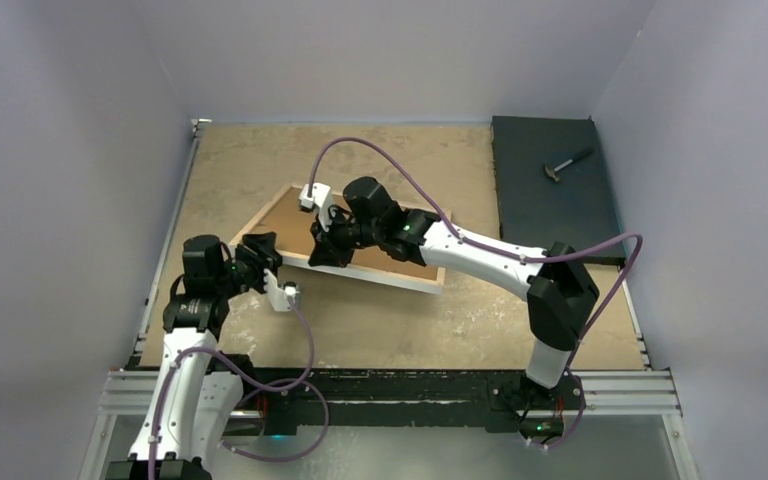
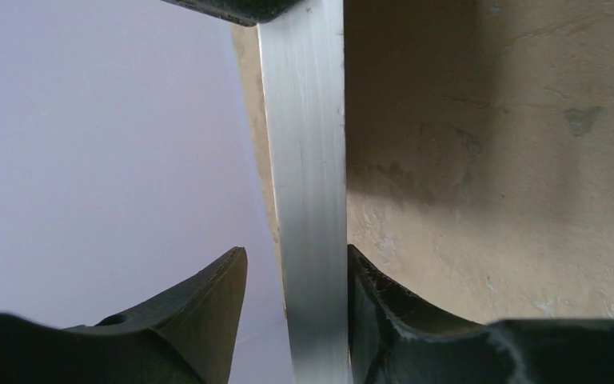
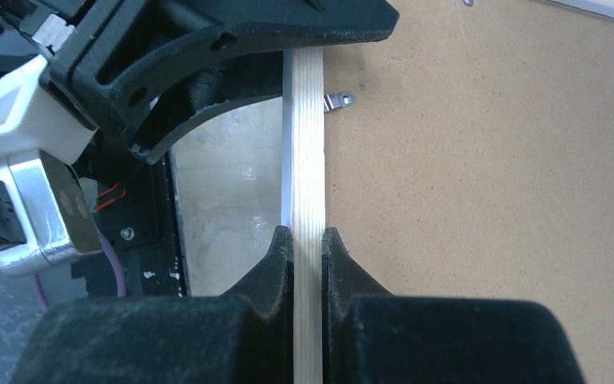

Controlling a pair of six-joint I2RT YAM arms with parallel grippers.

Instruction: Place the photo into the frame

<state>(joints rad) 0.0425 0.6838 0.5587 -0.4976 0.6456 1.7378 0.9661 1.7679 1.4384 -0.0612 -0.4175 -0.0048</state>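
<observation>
right pincer [image 3: 308, 240] is clamping the frame [image 3: 308, 144] by its wooden edge, tilted above the desk [image 1: 380, 320]; left pincer [image 2: 296, 252] is straddling its rim, loose. we are steadying it; next needs the left clenching. photo unseen.

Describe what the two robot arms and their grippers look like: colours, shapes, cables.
The left arm and right arm have white links joined by bulky black joints. A purple cable loops along each. The left gripper and right gripper are matte black, with two thick fingers whose tips curve and taper. A small white block sits at each wrist.
</observation>
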